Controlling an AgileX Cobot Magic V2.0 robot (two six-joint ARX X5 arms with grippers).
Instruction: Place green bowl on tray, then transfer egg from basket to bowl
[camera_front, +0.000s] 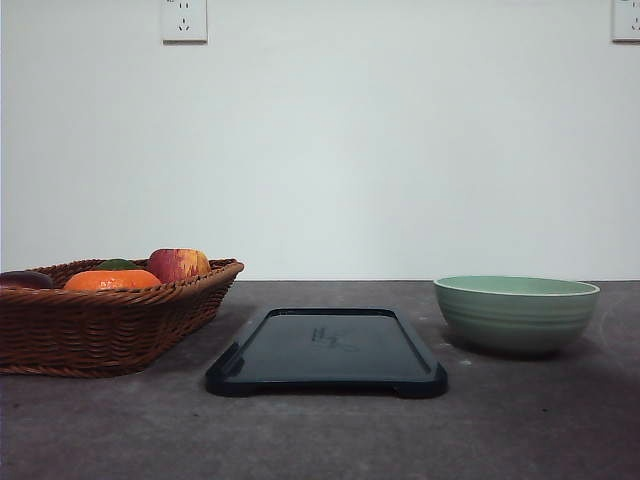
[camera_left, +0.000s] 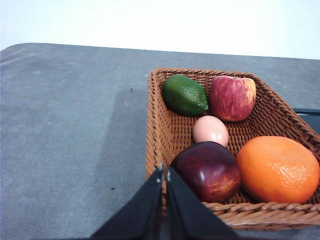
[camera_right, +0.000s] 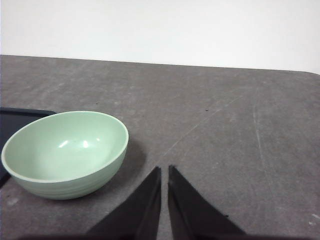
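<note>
- Starting with the green bowl (camera_front: 516, 313): it sits upright and empty on the grey table (camera_front: 320, 435), at about 3 o'clock from the tray (camera_front: 328, 350) in the front view, apart from it with bare table between.
- My right pincer (camera_right: 164, 172) has its two black fingers drawn nearly together, only a thin slit between them, and it grips nothing; from my right wrist the bowl (camera_right: 65, 152) lies off at about 10 o'clock from the fingertips, not touching them.
- To do this step well I judge I must first spread the right fingers, come over the near rim, and pinch the wall with one finger inside and one outside, low enough that the glazed side does not slip.
- I should lift it level, carry it toward 9 o'clock, and set it down in the middle of the tray, clear of the raised rim so it does not rock.
- The tray lies flat and bare between bowl and basket (camera_front: 105, 320).
- The basket stands at 9 o'clock from the tray; from my left wrist I see the egg (camera_left: 210, 130) in its middle, hemmed by a lime (camera_left: 184, 94), an apple (camera_left: 232, 98), an orange (camera_left: 278, 169) and a dark plum (camera_left: 209, 170).
- My left pincer (camera_left: 165, 172) hangs over the basket's near rim (camera_left: 250, 210), fingers closed together, holding nothing.
</note>
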